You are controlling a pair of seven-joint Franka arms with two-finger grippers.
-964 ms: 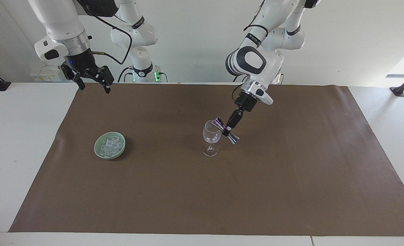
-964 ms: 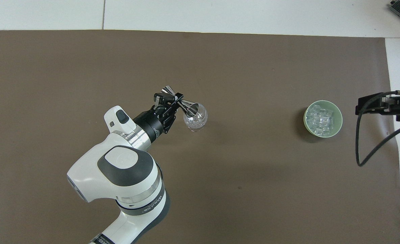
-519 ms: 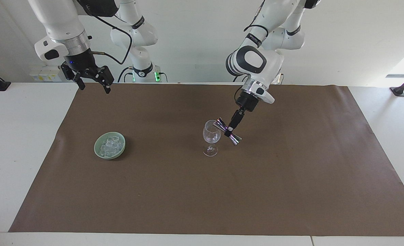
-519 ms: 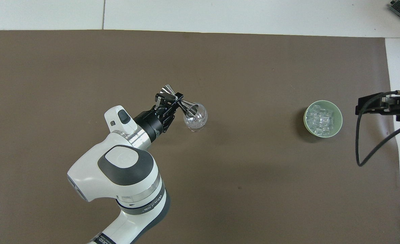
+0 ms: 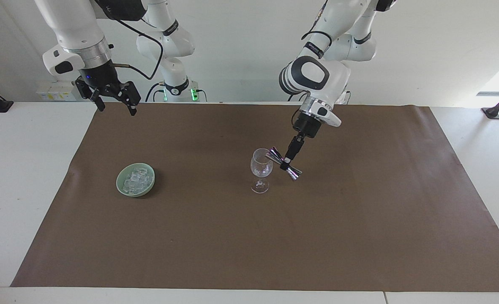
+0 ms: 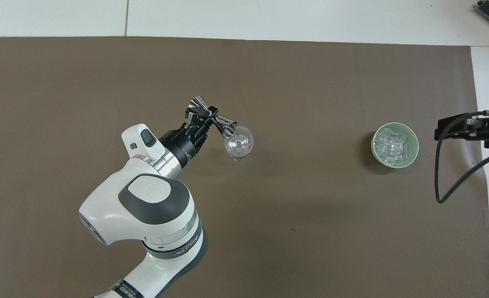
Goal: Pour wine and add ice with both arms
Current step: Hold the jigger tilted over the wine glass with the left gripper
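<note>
The left gripper [image 5: 287, 161] clamps a tilted silver double-cone jigger [image 5: 283, 163] at the clear stemmed wine glass's [image 5: 260, 169] rim. The right gripper [image 5: 115, 99] waits spread over the desk edge; ice [image 5: 136, 179] fills the green bowl [image 5: 120, 188].

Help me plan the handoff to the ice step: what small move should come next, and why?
Probably the left gripper should lift the tilted jigger away from the glass: its mouth sits at the rim. The ice lies untouched in the bowl; the right gripper waits, open, above the table's edge.
</note>
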